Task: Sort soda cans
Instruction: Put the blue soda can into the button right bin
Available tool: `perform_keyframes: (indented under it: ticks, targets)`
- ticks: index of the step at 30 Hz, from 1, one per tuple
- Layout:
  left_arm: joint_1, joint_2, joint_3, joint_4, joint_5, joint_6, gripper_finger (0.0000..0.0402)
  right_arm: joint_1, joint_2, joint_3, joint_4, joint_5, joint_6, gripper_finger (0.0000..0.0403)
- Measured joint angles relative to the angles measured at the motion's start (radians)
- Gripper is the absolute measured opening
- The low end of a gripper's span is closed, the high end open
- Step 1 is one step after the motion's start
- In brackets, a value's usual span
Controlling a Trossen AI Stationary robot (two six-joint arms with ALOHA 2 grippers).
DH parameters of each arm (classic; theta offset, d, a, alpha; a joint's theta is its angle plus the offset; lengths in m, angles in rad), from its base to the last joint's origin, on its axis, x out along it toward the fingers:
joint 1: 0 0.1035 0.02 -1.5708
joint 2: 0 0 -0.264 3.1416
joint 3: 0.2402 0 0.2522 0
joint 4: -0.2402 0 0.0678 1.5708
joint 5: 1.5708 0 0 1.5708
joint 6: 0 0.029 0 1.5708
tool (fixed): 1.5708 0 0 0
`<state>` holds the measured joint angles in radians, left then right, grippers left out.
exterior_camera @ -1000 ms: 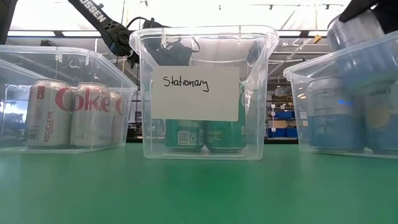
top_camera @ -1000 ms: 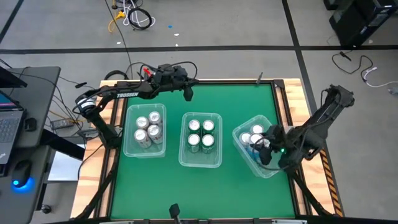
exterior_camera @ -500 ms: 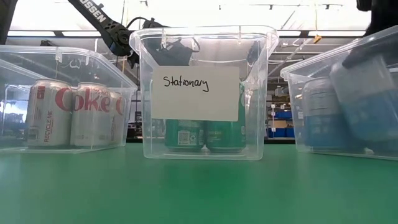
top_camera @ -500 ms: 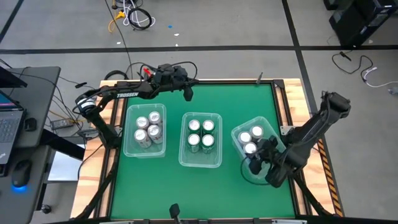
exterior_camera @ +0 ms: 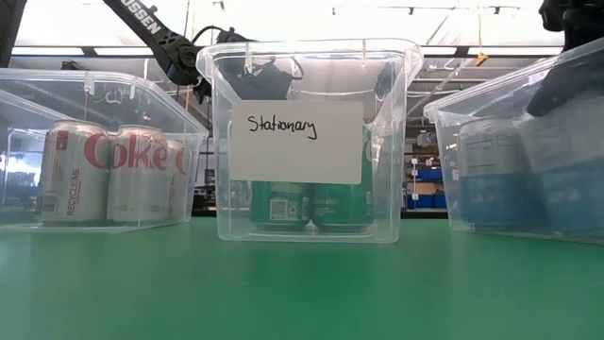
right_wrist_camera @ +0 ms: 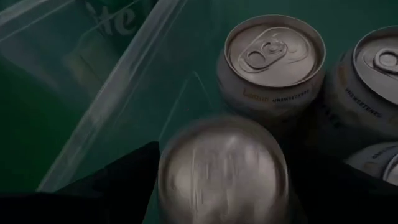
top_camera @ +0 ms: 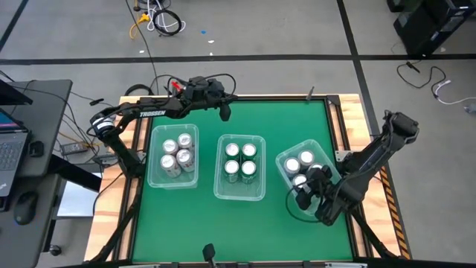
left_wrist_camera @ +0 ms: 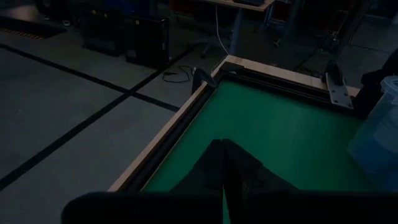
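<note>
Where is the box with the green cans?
In the high view, the bin with the green cans sits in the middle of the green table, between the Coke bin on the left and the tilted bin on the right.

You are looking at a robotics lab or workshop. The green tabletop (top_camera: 275,119) sits in a wooden frame on a bare grey concrete floor (top_camera: 297,30) crossed by dark tape lines, with loose cables (top_camera: 160,18) lying about. A desk with a laptop (top_camera: 9,152) and mouse (top_camera: 24,205) stands to one side. Behind the tabletop, the low view shows ceiling strip lights (exterior_camera: 453,9) and shelving with blue storage boxes (exterior_camera: 427,175) (quite far back).
</note>
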<state>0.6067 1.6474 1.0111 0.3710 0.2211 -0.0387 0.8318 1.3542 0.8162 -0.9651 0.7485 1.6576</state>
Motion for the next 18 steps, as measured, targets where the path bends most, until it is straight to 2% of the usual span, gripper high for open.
perform_keyframes:
  ticks: [10, 15, 18]
  targets:
    - [0.000, 0.000, 0.000, -0.001, 0.000, 0.000, 0.0000, -0.018, -0.085, 0.005, -0.021, -0.031, -0.104, 0.0326]
    - [0.000, 0.000, 0.000, -0.001, 0.000, 0.000, 0.0000, -0.058, -0.119, 0.091, -0.081, -0.031, -0.210, 0.0324]
    - [0.000, 0.000, 0.000, -0.001, 0.000, 0.000, 0.0000, -0.097, -0.138, 0.172, -0.149, -0.115, -0.259, 0.0309]
